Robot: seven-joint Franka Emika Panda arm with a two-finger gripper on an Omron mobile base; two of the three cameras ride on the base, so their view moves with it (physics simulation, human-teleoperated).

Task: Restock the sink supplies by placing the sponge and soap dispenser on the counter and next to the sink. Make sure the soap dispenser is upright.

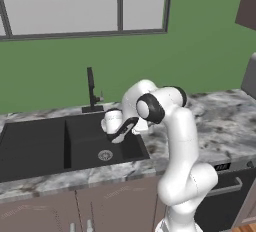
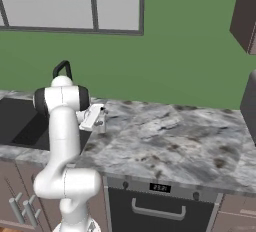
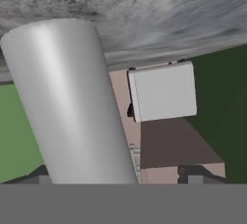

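The soap dispenser (image 3: 72, 102) fills the left half of the hand view as a thick white cylinder, slightly tilted, one end against the marbled counter (image 3: 159, 10). My gripper (image 3: 116, 177) is open: the bottle lies between the spread fingertips, close to the left one and clear of the right one. From the base cameras the gripper (image 1: 112, 122) (image 2: 99, 120) hangs low over the counter (image 2: 165, 136) at the right rim of the black sink (image 1: 35, 146), right of the faucet (image 1: 91, 88). The sponge is out of view.
An oven front (image 2: 160, 201) sits under the counter right of the sink. A tall grey appliance (image 1: 250, 76) stands at the far right, under a dark wall cabinet. A white box (image 3: 161, 90) shows beyond the bottle. The green wall and a window are behind.
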